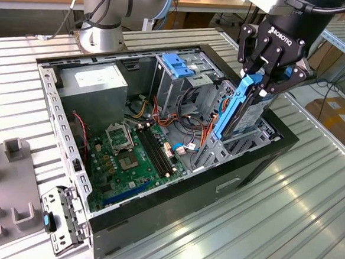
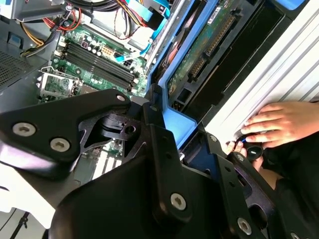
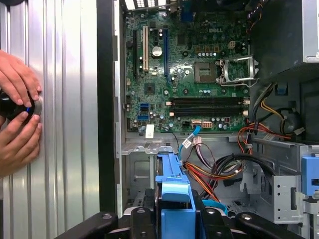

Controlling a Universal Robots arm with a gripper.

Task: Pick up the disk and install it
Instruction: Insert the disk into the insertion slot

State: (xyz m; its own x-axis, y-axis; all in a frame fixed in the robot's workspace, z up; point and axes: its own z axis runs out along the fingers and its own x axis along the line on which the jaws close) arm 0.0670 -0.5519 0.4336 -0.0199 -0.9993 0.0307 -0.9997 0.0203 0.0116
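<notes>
Clenching the disk (image 1: 252, 114), the jaws hang over the computer case (image 1: 173, 206); ribbed metal table (image 1: 272, 231) beneath.

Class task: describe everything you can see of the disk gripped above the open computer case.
The disk is a flat silver-grey metal slab edged by a blue plastic carrier. It stands on edge, tilted, with its lower end down inside the computer case at the exterior view's right. The gripper clamps its upper end. In the second wrist view, its green circuit board faces the camera.
</notes>
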